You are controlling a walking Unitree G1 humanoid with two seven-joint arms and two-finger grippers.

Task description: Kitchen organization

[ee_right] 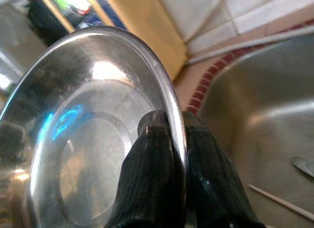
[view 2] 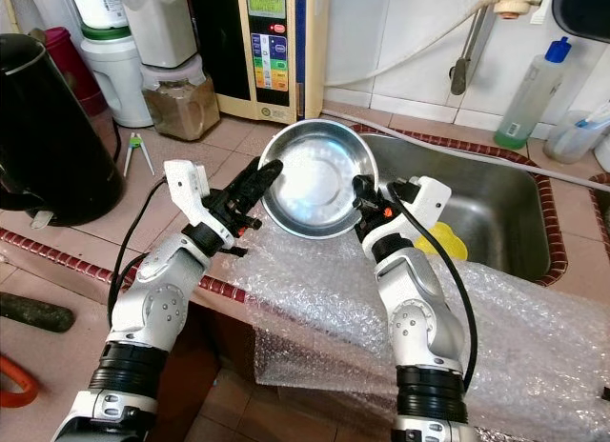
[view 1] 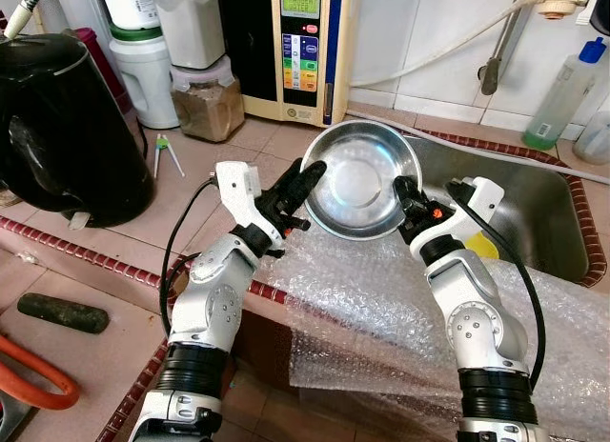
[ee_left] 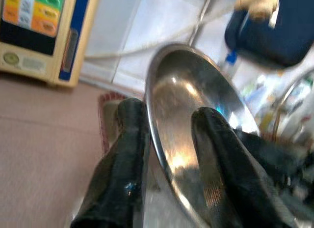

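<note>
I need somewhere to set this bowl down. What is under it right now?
The bowl is held tilted by the right claw; the left claw is open around the rim. Below it lie bubble wrap on the counter edge and the sink rim. The counter beneath the wrap is covered.

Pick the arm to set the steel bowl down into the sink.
Right. The right end effector is shut on the steel bowl's rim on the sink side, nearly over the basin. The left end effector is open around the opposite rim, above the counter, farther from the basin.
</note>
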